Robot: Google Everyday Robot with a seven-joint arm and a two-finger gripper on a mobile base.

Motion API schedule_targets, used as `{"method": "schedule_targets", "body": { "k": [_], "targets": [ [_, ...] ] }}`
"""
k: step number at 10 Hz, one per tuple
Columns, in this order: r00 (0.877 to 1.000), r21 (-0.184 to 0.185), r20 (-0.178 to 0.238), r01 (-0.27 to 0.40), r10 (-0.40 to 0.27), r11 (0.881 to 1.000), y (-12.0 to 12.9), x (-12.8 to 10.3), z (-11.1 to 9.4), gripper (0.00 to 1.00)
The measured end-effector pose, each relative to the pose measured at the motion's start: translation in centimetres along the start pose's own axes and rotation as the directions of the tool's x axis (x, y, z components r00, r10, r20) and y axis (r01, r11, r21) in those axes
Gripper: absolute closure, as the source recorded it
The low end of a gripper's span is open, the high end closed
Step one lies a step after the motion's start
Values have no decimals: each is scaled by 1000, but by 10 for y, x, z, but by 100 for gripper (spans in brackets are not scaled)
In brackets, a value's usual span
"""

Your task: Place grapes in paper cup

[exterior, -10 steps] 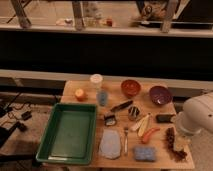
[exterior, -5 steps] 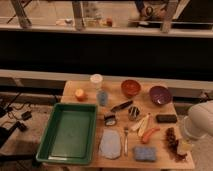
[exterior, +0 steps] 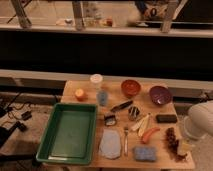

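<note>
Over the last second the robot's white arm (exterior: 202,120) has slid lower and farther to the right of the green tray (exterior: 74,105), about as far from it as the view reaches. The gripper (exterior: 185,145) appears as a pale shape under that bulk, well to the right of the tray and just beside the grapes (exterior: 172,138). Whether it is clenched or released I cannot tell, and I cannot make out whether it touches the bunch.

The grapes themselves have not moved. They lie flat, well to the right of the tray and level with its near half, past the orange carrot (exterior: 150,134). The paper cup (exterior: 96,80) stands upright just beyond the tray's far right corner, with the blue-grey tumbler (exterior: 102,96) between it and the tray (the two are close enough to confuse).

My reading is that the arm is dropping in for the pick, so the task is at its start. The bunch has yet to be lifted, and the carry back toward the tray's far corner will be long and must end at the white cup rather than the tumbler
</note>
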Motion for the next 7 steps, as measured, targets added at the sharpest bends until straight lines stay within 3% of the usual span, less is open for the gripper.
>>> {"method": "schedule_targets", "body": {
  "k": [7],
  "targets": [
    [1000, -6, 11, -19, 19, 1000, 29, 9, 11, 20]
  ]
}}
